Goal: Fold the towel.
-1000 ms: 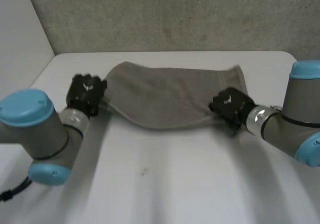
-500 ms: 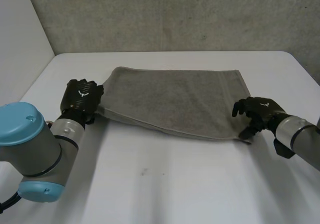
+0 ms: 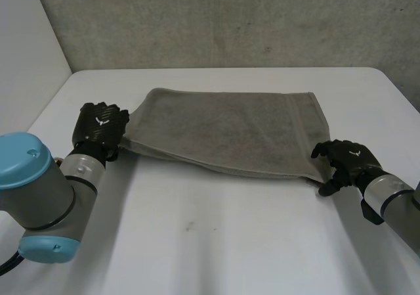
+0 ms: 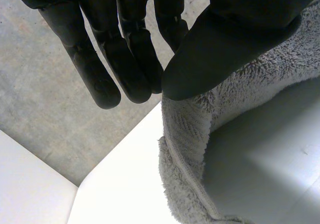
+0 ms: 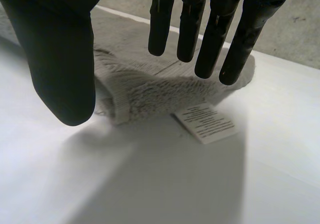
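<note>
A grey towel [image 3: 226, 131] lies folded double across the far half of the white table [image 3: 216, 242]. My left hand [image 3: 100, 129] is at the towel's left end, which stays slightly lifted. In the left wrist view its thumb [image 4: 225, 39] pinches the towel's edge [image 4: 200, 134] against straight fingers. My right hand [image 3: 348, 160] is just off the towel's near right corner, open and holding nothing. In the right wrist view its fingers [image 5: 187, 19] and thumb [image 5: 60, 59] spread above that corner [image 5: 150, 92], where a white label [image 5: 205, 121] lies flat on the table.
A grey wall [image 3: 223, 19] runs behind the table's far edge. A white panel [image 3: 26, 52] stands at the left. Bare tabletop stretches in front of the towel, between the two arms.
The right hand let go of the towel's right end, opened and drew back to the right. The towel settled flat and stretched out. The left hand shifted slightly left, keeping its pinch.
</note>
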Tool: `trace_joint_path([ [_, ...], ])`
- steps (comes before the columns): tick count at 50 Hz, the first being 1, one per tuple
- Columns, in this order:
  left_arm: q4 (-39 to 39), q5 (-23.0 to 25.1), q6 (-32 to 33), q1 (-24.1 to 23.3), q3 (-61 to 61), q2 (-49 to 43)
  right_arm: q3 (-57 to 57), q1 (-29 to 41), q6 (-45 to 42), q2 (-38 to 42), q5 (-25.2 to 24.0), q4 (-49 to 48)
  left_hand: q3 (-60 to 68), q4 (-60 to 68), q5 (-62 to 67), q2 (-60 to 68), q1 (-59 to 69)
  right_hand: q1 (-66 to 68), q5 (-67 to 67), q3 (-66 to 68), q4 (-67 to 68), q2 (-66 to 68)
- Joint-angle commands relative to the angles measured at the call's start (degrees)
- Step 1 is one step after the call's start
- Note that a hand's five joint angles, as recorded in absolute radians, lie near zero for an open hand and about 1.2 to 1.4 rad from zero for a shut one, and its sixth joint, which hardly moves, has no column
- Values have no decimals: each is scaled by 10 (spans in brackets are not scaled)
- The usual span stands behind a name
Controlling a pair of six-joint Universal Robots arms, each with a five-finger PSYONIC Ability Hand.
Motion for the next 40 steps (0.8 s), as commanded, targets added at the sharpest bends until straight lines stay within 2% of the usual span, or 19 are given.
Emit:
trace_joint_path([
  [1,0,0,0,0,0,-2,-27,9,12,31,22,-14,102,102,108,101,109,118,71,65,64,68],
  [11,0,0,0,0,0,-4,-61,22,36,72,42,-16,102,102,108,101,109,128,81,75,75,78],
  [13,0,0,0,0,-1,-4,-63,21,37,73,43,-19,102,102,108,101,109,247,200,193,193,197],
  [14,0,-1,0,0,-1,-4,-63,21,37,73,43,-19,102,102,108,101,109,247,201,194,194,198],
  [16,0,-1,0,0,-1,-4,-62,17,37,65,54,-35,102,102,108,101,109,553,507,500,500,503],
  [19,-1,-3,0,-1,-1,-3,-56,16,36,55,68,-49,102,102,108,101,109,555,508,501,501,505],
  [21,-2,-3,0,-1,-1,0,-48,16,25,14,103,-77,102,102,108,101,109,555,508,501,501,505],
  [27,-12,-3,2,-6,-13,25,-41,17,-9,-59,98,-70,102,102,108,101,109,555,508,501,501,505],
  [29,-18,-3,5,-8,-20,35,-43,22,-67,-96,72,-31,102,102,108,101,109,555,508,501,501,505],
  [30,-29,-3,9,-9,-26,45,-43,22,-67,-97,72,-30,102,102,108,101,109,555,508,501,501,505],
  [32,-47,-3,10,-10,-31,57,-46,19,-142,-141,54,34,102,102,108,101,109,555,508,501,501,505],
  [33,-73,-3,10,-11,-32,71,-46,19,-142,-141,54,34,102,102,108,101,109,555,508,501,501,505],
  [36,-102,-3,9,-12,-35,86,-53,14,-226,-156,49,112,102,102,108,101,109,555,508,501,501,505],
  [37,-137,-4,9,-12,-35,97,-58,14,-267,-158,48,154,102,102,108,101,109,555,508,501,501,505],
  [38,-172,-4,9,-13,-35,108,-58,14,-268,-158,48,154,102,102,108,101,109,555,508,501,501,505],
  [39,-172,-4,9,-13,-35,109,-64,13,-309,-159,51,196,102,102,108,101,109,555,508,501,501,505],
  [40,-215,-4,10,-13,-37,121,-69,13,-348,-159,53,243,102,102,108,101,109,555,508,501,501,505],
])
